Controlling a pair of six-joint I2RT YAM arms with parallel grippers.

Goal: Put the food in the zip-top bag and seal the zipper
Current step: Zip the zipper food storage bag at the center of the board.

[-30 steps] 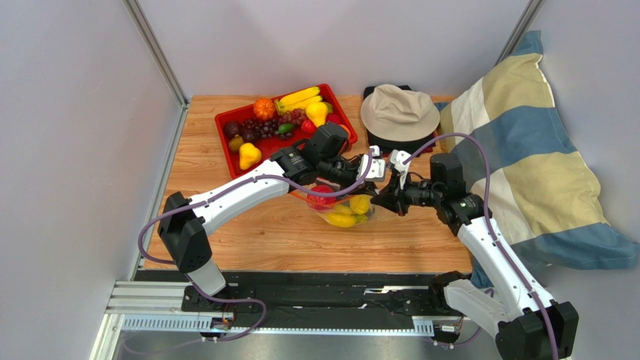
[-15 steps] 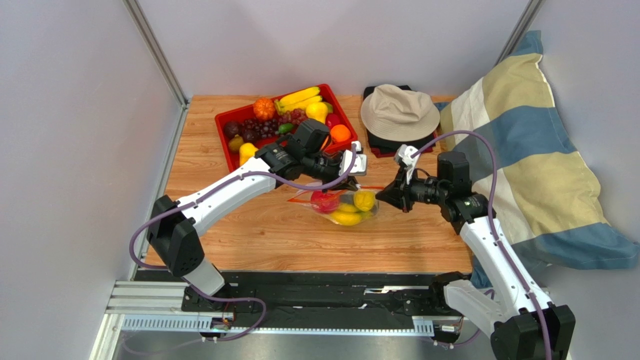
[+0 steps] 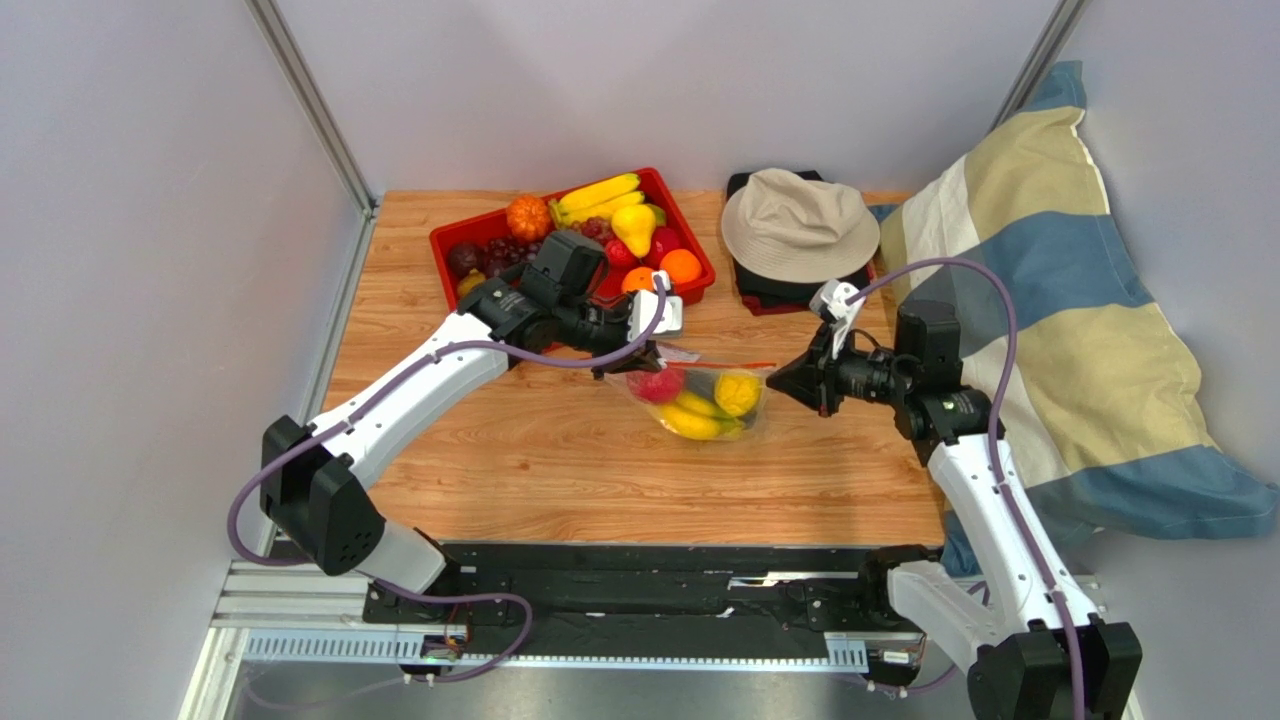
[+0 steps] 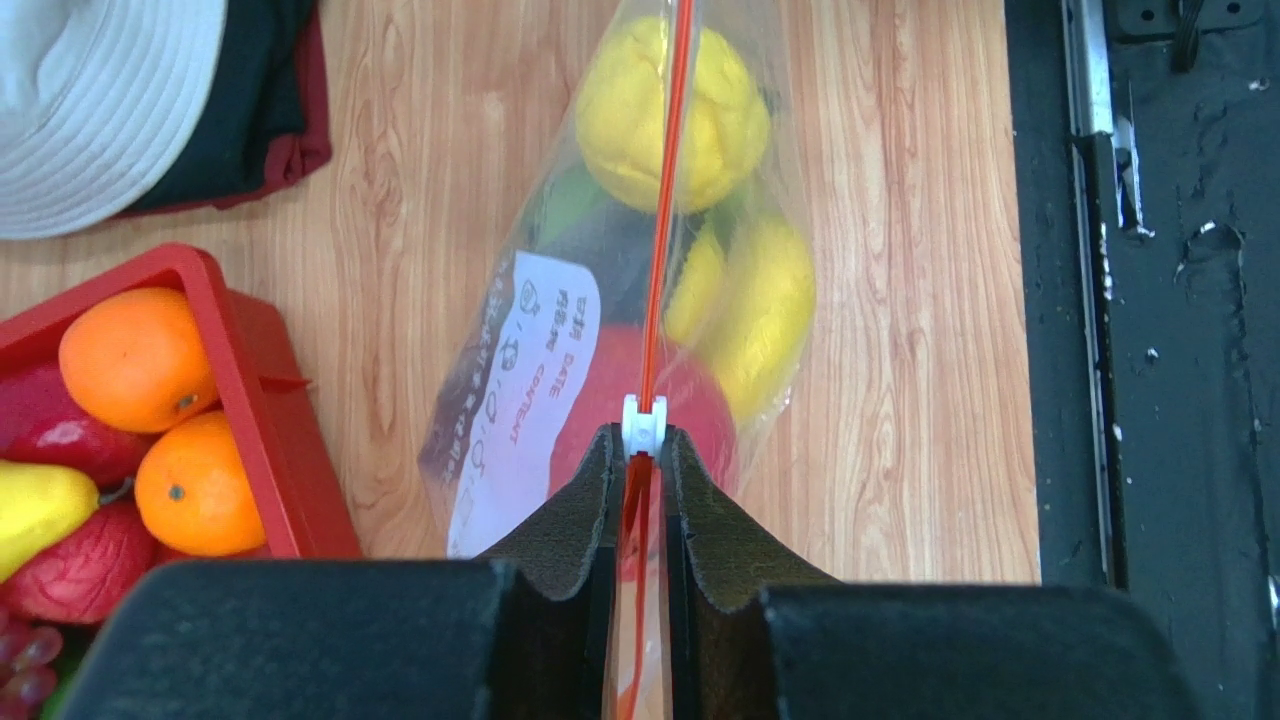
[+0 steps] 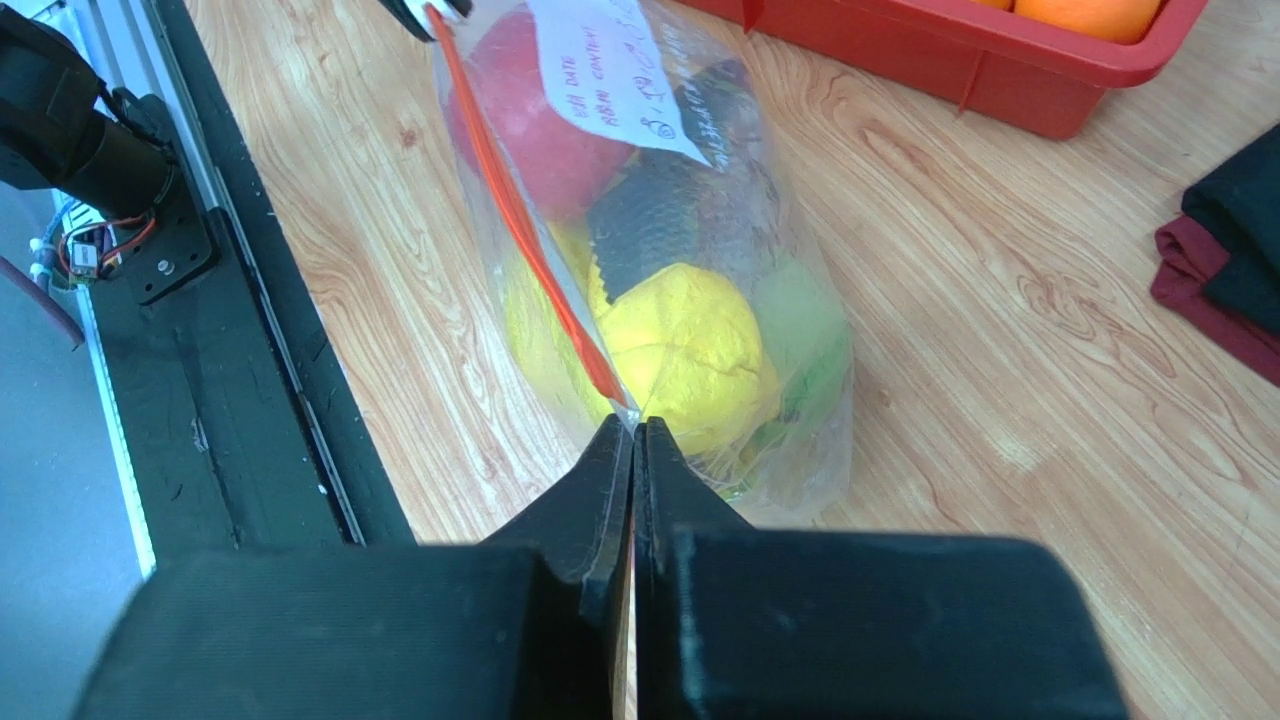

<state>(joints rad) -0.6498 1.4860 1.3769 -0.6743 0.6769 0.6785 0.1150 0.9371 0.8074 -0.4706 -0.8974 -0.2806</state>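
The clear zip-top bag [image 3: 703,402] hangs stretched between my two grippers, just above the wooden table. Inside it is food: a red apple [image 5: 541,128], a yellow lemon [image 5: 691,353], a grey fish [image 5: 661,218] and a banana [image 4: 766,308]. My left gripper [image 4: 643,450] is shut on the orange-red zipper [image 4: 661,225], with the white slider [image 4: 643,420] right at its fingertips. My right gripper [image 5: 633,432] is shut on the bag's corner at the zipper's [image 5: 519,225] other end. In the top view, the left gripper [image 3: 657,348] is at the bag's left end and the right gripper [image 3: 771,375] at its right end.
A red tray [image 3: 451,240] with more toy fruit stands at the back left, close behind the left arm. A beige hat [image 3: 796,222] lies on dark cloth at the back. A striped pillow [image 3: 1052,300] leans at the table's right edge. The black rail [image 3: 631,578] runs along the near edge.
My left gripper has travelled left along the zipper, away from the right gripper, taking the slider with it. The right gripper has shifted slightly right, and the bag is now pulled taut between them.
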